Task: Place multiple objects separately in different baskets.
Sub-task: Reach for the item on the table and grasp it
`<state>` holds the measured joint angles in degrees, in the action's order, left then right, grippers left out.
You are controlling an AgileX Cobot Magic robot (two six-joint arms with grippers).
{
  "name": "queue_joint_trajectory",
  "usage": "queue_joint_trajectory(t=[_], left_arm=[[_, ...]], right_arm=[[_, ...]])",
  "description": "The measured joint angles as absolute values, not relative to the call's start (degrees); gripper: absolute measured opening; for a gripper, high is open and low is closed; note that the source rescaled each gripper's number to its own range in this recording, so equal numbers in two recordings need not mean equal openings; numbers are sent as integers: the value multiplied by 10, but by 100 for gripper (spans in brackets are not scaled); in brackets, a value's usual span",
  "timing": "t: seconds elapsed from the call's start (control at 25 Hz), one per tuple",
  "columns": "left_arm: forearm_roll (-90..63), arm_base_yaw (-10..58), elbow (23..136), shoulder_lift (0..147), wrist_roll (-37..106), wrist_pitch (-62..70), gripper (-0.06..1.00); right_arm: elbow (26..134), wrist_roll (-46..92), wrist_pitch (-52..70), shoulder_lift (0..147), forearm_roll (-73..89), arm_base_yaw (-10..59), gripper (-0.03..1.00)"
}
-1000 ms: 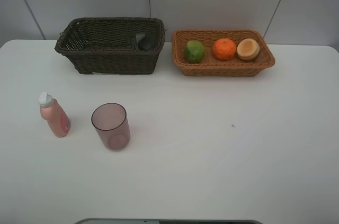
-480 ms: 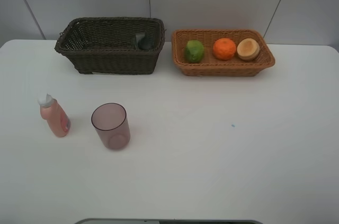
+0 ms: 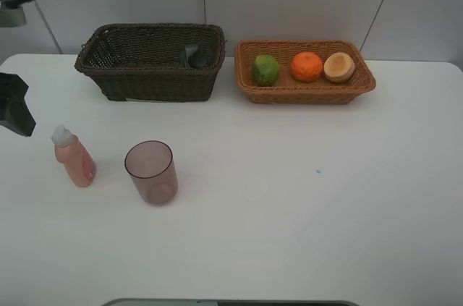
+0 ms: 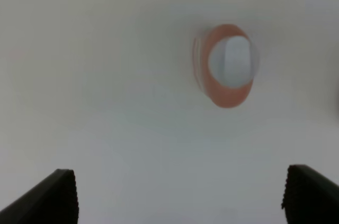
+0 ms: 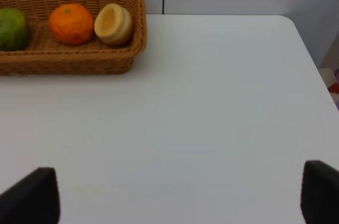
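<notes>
A pink white-capped bottle (image 3: 73,158) stands on the table's left, with a translucent mauve cup (image 3: 151,171) upright to its right. My left gripper (image 3: 16,112) is open and empty at the far left edge, above and left of the bottle. The left wrist view shows the bottle (image 4: 228,65) from above, ahead of the open gripper (image 4: 183,197). The dark brown basket (image 3: 116,56) holds the dark grey bottle (image 3: 197,56). The orange-tan basket (image 3: 304,92) holds a green fruit (image 3: 265,69), an orange mandarin (image 3: 307,66) and a pale tan round fruit (image 3: 338,66). My right gripper (image 5: 175,197) is open over bare table.
The white table (image 3: 304,197) ends in a wall behind the baskets. The right wrist view shows the orange-tan basket (image 5: 79,62) with its fruit and the table's far right corner (image 5: 288,23).
My left arm has come into the exterior view at the left edge, near the pink bottle. The items on the table and in the baskets stay put.
</notes>
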<state>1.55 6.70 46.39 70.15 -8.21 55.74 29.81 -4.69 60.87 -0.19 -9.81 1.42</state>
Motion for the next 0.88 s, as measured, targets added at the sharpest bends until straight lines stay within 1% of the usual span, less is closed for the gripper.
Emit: queue_joint_trajectory(t=[0.48,0.72,0.88], left_arm=[[11,69,464,780,-86,470,99],[6,119,465,808,-99,432,99],[6,136,465,847,-125,425,99]], right_arm=[[298,-47,609,-2,-98,14,92],[298,-47,609,-2,-98,14,92],[298,-47,609,-2,-98,14,92]])
